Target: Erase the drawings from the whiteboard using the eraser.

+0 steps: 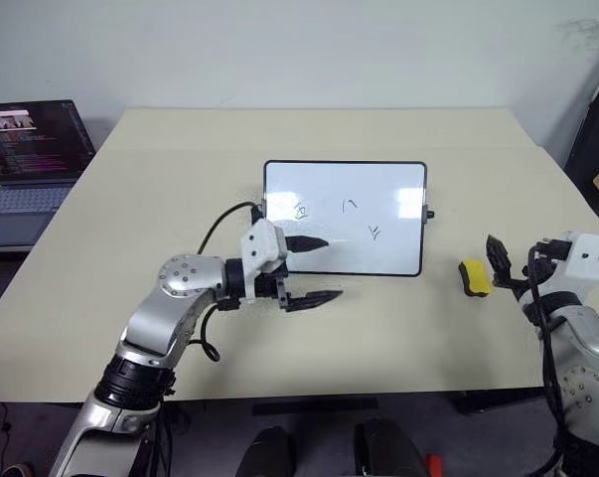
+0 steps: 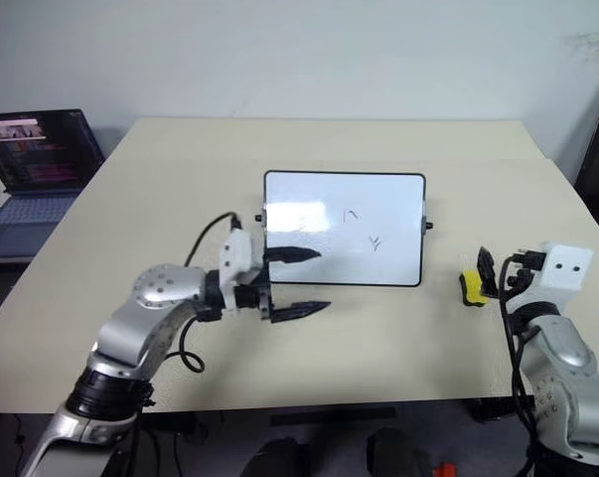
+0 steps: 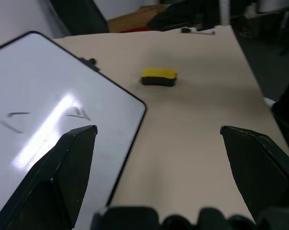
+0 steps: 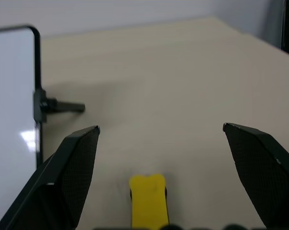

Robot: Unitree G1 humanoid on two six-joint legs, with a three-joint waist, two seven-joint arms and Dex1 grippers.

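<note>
We see the whiteboard (image 1: 345, 218) standing upright near the middle of the bench (image 1: 130, 199), its three drawings (image 1: 348, 207) untouched on the white surface: a boxy squiggle, a short hook, a Y-like mark. Our left gripper (image 1: 317, 269) hangs in front of the board's lower left corner, pointing across towards the bench's right edge, fingers (image 1: 314, 297) spread wide with nothing between them; one finger is in front of the white surface, the other over bare bench just in front of the board's lower edge. Over by the right edge sits the eraser (image 1: 475, 277), yellow with a dark base, clear of the board and just past the small black knob (image 4: 58, 106) on its short side. Our right gripper (image 1: 512, 259) is close beside the eraser, fingers (image 4: 70, 177) wide apart and empty; in the right wrist view the yellow block lies on the bench between them, not gripped. A laptop (image 1: 31, 164) stands open on a separate surface beyond the bench's far left corner.
</note>
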